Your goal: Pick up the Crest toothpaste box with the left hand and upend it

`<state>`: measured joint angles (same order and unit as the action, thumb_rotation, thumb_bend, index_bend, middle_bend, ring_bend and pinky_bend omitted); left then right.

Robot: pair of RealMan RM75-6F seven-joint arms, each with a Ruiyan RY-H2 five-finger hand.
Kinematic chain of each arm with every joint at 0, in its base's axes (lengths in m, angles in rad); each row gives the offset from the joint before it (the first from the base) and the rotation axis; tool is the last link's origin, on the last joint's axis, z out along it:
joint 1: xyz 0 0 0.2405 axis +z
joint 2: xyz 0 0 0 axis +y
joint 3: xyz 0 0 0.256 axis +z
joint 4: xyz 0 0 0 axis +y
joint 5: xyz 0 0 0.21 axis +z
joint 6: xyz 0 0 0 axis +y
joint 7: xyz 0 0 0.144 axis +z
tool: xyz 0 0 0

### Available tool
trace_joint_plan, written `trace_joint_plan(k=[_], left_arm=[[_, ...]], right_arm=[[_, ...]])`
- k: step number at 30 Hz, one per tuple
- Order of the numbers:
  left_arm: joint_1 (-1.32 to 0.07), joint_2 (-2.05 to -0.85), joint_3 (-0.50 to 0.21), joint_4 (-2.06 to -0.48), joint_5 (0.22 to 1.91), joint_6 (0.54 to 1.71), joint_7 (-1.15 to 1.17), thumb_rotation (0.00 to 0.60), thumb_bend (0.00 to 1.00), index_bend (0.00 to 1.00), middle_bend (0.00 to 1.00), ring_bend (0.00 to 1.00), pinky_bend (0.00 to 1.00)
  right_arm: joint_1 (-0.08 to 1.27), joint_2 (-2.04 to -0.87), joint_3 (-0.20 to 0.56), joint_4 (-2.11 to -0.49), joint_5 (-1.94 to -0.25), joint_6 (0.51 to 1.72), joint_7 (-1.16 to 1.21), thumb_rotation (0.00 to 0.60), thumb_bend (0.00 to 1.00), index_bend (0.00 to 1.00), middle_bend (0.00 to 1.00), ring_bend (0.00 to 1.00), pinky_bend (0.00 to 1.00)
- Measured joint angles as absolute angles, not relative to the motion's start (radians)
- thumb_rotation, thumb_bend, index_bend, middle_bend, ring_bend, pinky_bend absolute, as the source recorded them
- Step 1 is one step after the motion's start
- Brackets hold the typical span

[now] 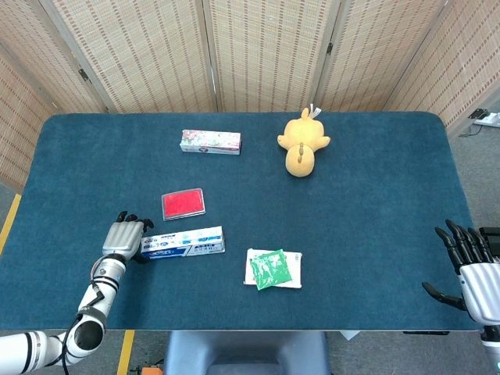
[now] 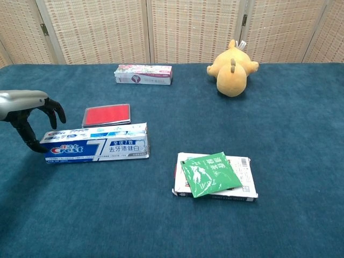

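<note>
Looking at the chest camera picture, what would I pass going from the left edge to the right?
Left hand → Crest toothpaste box → green packet on its white box → yellow plush toy.

the left hand [image 1: 125, 237] hung low, palm down, its silver back up and its dark fingers [image 2: 53, 109] curled downward with a gap between them and the thumb, nothing gripped in them. its forearm ran back and down from the wrist. the right hand [image 1: 472, 269] sat well apart from it, fingers spread and pointing up, thumb stuck out sideways, holding nothing.
</note>
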<state>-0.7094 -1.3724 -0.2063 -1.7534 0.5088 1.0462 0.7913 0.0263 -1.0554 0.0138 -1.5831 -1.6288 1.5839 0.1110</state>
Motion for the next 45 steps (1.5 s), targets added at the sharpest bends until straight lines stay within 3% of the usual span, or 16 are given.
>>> trace_joint_plan(k=[12, 21, 33, 45], left_arm=[[-0.748, -1.384, -0.177, -1.703, 0.497, 0.996, 0.716, 0.6, 0.17, 0.33, 0.4, 0.21, 0.0], [-0.756, -1.401, -0.158, -1.65, 0.528, 1.02, 0.675, 0.6, 0.18, 0.46, 0.56, 0.34, 0.03], [-0.742, -1.384, -0.134, -1.64, 0.608, 1.015, 0.609, 0.6, 0.18, 0.48, 0.58, 0.33, 0.01], [-0.785, -1.303, -0.12, -1.786, 0.702, 1.069, 0.7, 0.6, 0.18, 0.47, 0.58, 0.31, 0.01]], right_arm=[[0.029, -1.06, 0.024, -1.588, -1.606, 1.571, 0.093, 0.6, 0.21, 0.0, 0.0, 0.0, 0.0], [0.026, -1.058, 0.023, -1.591, -1.608, 1.572, 0.094, 0.6, 0.21, 0.0, 0.0, 0.0, 0.0], [0.027, -1.063, 0.027, -1.6, -1.598, 1.567, 0.079, 0.6, 0.21, 0.0, 0.0, 0.0, 0.0], [0.02, -1.061, 0.025, -1.601, -1.605, 1.579, 0.081, 0.6, 0.21, 0.0, 0.0, 0.0, 0.0]])
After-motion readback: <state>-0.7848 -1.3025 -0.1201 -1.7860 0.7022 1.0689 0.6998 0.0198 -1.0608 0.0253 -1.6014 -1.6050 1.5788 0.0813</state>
